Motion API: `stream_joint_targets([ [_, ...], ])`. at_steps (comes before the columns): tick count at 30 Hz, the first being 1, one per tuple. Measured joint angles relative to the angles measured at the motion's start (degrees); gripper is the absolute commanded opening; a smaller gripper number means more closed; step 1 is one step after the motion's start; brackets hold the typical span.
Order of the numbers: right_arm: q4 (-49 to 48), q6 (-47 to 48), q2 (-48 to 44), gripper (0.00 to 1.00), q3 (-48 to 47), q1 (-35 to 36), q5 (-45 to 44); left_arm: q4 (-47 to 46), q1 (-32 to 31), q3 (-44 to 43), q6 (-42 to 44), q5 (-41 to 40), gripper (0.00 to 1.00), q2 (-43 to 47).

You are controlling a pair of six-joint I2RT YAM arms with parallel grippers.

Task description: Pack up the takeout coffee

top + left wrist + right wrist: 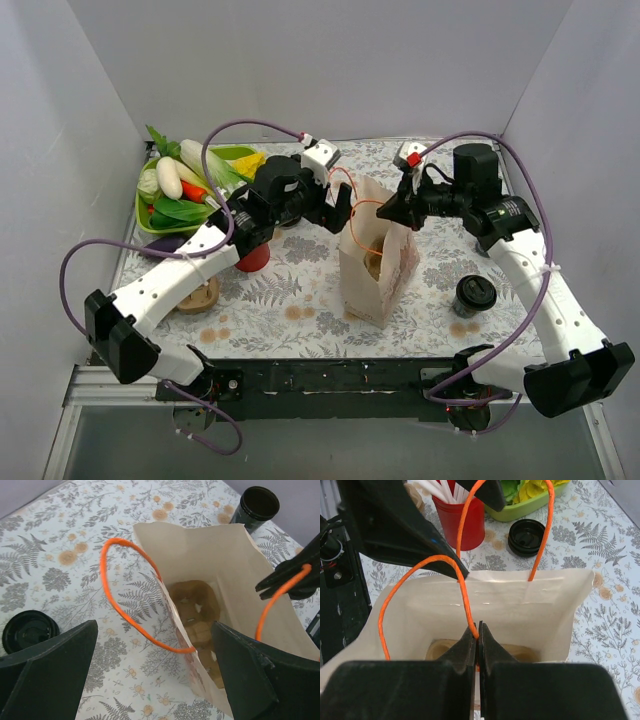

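The takeout coffee, a small black cup whose top looks lidded, stands on the table right of the paper bag; in the left wrist view the takeout coffee is beyond the paper bag. My right gripper is shut on one orange handle, holding it above the bag's mouth. My left gripper is open and straddles the bag's left wall. One finger is outside it and the other over the opening, with the second orange handle looping between them. A brown cup holder lies in the bag.
A red straw cup and a round black lid-like piece stand left of the bag, near a green tray of vegetables. A wooden piece lies at the front left. White walls close in on three sides.
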State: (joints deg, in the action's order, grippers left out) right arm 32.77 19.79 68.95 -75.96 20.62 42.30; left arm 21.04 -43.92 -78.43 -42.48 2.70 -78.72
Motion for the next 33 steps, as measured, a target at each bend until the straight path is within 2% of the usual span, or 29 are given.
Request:
stream_joint_targets([
  [7,0.39,1.05,-3.91,0.01,3.80,-0.02,-0.70,1.49,0.52,-2.73,-2.71,6.43,0.84,-6.38],
  [14,-0.22,1.07,-6.56,0.01,6.97,-0.02,-1.90,5.38,0.63,-5.22,-4.07,11.08,0.65,-8.81],
  [17,-1.14,0.68,-6.78,0.01,7.65,-0.02,-2.36,7.50,0.63,-7.63,-3.76,12.63,0.47,-10.01],
  [18,-1.55,0.46,-6.78,0.01,7.82,-0.02,-2.58,8.28,0.63,-8.76,-3.37,13.31,0.36,-10.73],
  [22,-2.51,-0.33,-6.80,0.01,8.28,-0.02,-3.72,14.23,0.70,-17.53,-0.72,17.05,0.23,-16.96],
  [25,-3.04,-0.59,-6.86,0.01,8.28,-0.04,-4.92,19.08,1.01,-27.34,1.57,20.15,0.21,-24.70],
  [27,-3.04,-0.72,-6.99,0.01,8.28,-0.04,-5.44,20.52,1.49,-29.16,2.58,21.38,0.15,-27.12],
  [28,-3.02,-0.72,-7.08,0.01,8.28,-0.04,-5.77,21.64,1.81,-29.31,3.13,22.01,0.03,-27.87],
  [31,-2.62,-0.39,-7.34,0.01,8.26,-0.04,-6.71,25.00,2.86,-29.77,5.16,23.52,0.00,-28.89],
  [32,-2.45,-0.15,-7.43,0.06,8.24,-0.04,-7.08,25.86,3.30,-30.29,5.95,24.11,0.00,-29.09],
  [33,-2.32,0.09,-7.56,0.16,8.22,-0.04,-7.48,26.71,3.82,-30.91,6.88,24.90,0.00,-29.11],
])
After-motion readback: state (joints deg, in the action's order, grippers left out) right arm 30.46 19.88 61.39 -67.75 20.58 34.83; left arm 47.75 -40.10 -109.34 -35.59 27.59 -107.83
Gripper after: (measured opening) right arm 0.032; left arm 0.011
